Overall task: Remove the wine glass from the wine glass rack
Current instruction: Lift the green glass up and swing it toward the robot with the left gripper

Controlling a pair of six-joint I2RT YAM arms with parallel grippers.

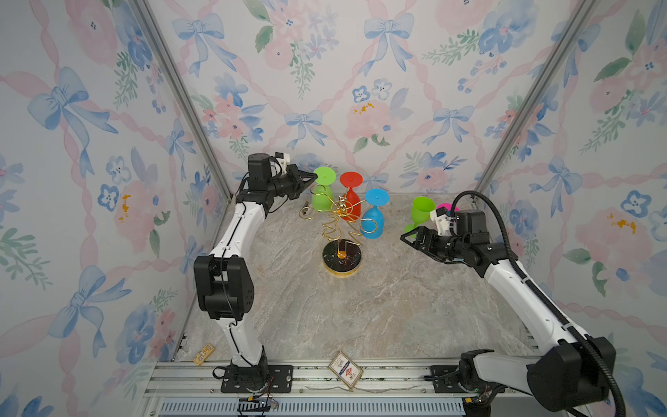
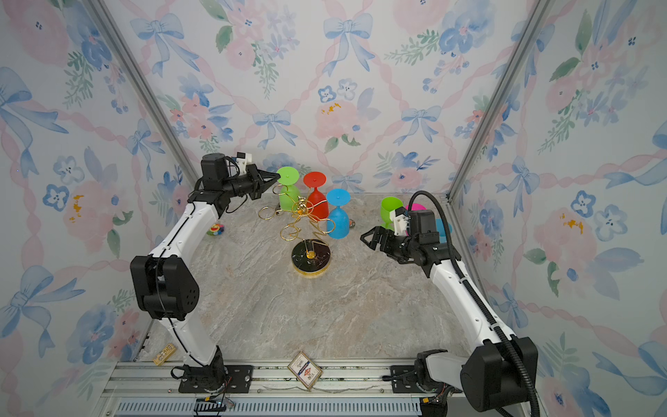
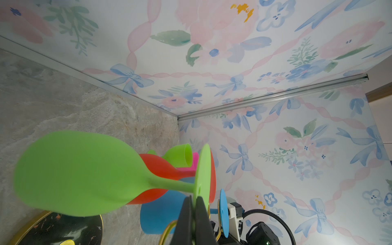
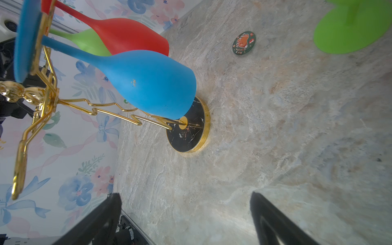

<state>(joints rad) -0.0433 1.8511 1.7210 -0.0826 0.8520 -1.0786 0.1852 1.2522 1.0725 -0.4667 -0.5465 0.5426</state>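
Observation:
The gold wine glass rack [image 1: 341, 261] [image 2: 311, 258] stands mid-table on its round black base [image 4: 188, 127]. Three wine glasses hang upside down at its far arms: green [image 1: 321, 196] [image 2: 288, 198] [image 3: 80, 174], red [image 1: 351, 202] [image 4: 127, 34] and blue [image 1: 373, 220] [image 4: 144, 82]. My left gripper [image 1: 314, 177] [image 2: 277, 176] [image 3: 194, 201] is shut on the rim of the green glass's foot disc [image 3: 203, 169]. Whether its stem still sits in the wire loop I cannot tell. My right gripper [image 1: 406, 236] [image 2: 365, 236] [image 4: 184, 195] is open and holds nothing, right of the rack.
An upright green glass [image 1: 420, 209] [image 4: 343, 31] and a pink one [image 1: 447, 207] stand at the back right behind my right wrist. A round badge [image 4: 244, 43] lies near them. A card box [image 1: 345, 370] and a small gold box [image 1: 204, 353] lie at the front edge.

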